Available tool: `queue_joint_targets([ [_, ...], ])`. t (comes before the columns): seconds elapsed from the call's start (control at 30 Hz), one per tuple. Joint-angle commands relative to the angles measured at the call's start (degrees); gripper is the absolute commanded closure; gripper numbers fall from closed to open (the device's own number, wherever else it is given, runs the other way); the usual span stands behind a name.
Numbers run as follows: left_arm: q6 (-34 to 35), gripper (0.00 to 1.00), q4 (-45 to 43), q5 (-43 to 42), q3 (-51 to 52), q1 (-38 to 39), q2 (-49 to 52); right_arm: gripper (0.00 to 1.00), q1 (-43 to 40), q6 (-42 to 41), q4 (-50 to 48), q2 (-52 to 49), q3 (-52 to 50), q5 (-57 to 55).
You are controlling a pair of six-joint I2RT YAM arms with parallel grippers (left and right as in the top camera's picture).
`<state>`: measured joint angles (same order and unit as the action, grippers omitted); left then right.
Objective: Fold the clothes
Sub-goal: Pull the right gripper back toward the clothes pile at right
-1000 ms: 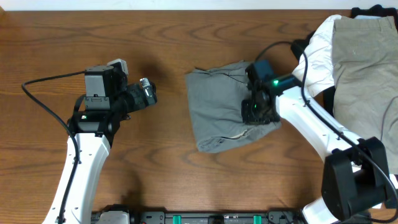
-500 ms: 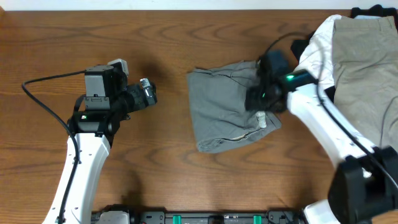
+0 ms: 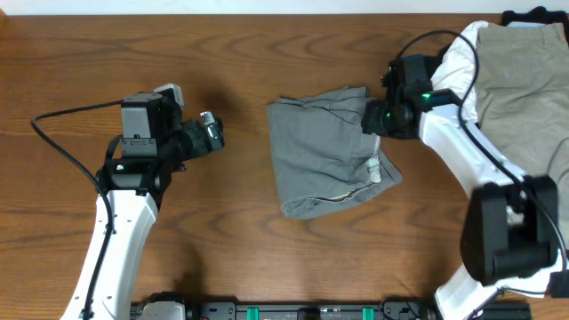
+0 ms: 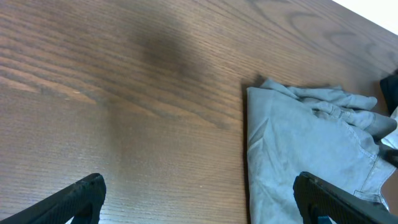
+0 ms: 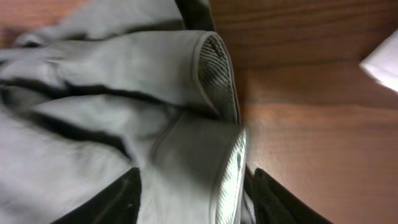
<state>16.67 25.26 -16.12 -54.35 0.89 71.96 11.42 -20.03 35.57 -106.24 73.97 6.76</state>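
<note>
grey garment [image 3: 324, 151] mid-table, we judge it roughly folded | right gripper [image 3: 373, 120] at its right hem, we can't tell grip | left gripper [image 3: 213, 133] wide, idle | clothes pile [image 3: 516, 80] far-right corner still to fold

I read the grey cloth shorts [image 3: 324, 151] as soft, matt, creased fabric, with a fine mesh lining [image 5: 219, 68] at the hem. The brown wooden table [image 3: 222, 53] is smooth, grained wood with a low sheen. The beige cloth pile [image 3: 524, 98] looks matt.

White arm links [image 3: 120, 236], black joints [image 3: 140, 133], black left tool [image 3: 216, 133], looping cables [image 3: 67, 113], green lights [image 3: 428, 95]
</note>
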Motion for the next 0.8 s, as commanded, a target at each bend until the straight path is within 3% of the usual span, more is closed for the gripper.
queue_joint_targets([
  [0.0, -0.59, 0.02, -0.28, 0.42, -0.15, -0.24, 0.39, 0.54, -0.09, 0.39, -1.99, -1.95, 0.04, 0.63],
  [0.13, -0.59, 0.02, -0.28, 0.42, -0.15, -0.22, 0.39, 0.68, -0.11, 0.37, -5.44, -2.45, 0.04, 1.01],
  [0.2, -0.59, 0.02, -0.37, 0.48, -0.15, -0.24, 0.39, 0.84, -0.11, 0.37, -7.15, -2.4, 0.07, 1.31],
  [0.23, -0.59, 0.02, -0.46, 0.63, -0.15, -0.22, 0.39, 0.97, -0.11, 0.37, -7.89, -2.38, 0.09, 2.19],
  [0.27, -0.59, 0.02, -0.5, 0.7, -0.15, -0.24, 0.39, 0.99, -0.15, 0.37, -8.68, -2.12, 0.17, 3.74],
  [0.77, -0.59, 0.02, -0.63, 0.83, -0.15, -0.22, 0.39, 0.99, -0.96, 4.96, -22.47, -0.79, 3.26, 5.51],
])
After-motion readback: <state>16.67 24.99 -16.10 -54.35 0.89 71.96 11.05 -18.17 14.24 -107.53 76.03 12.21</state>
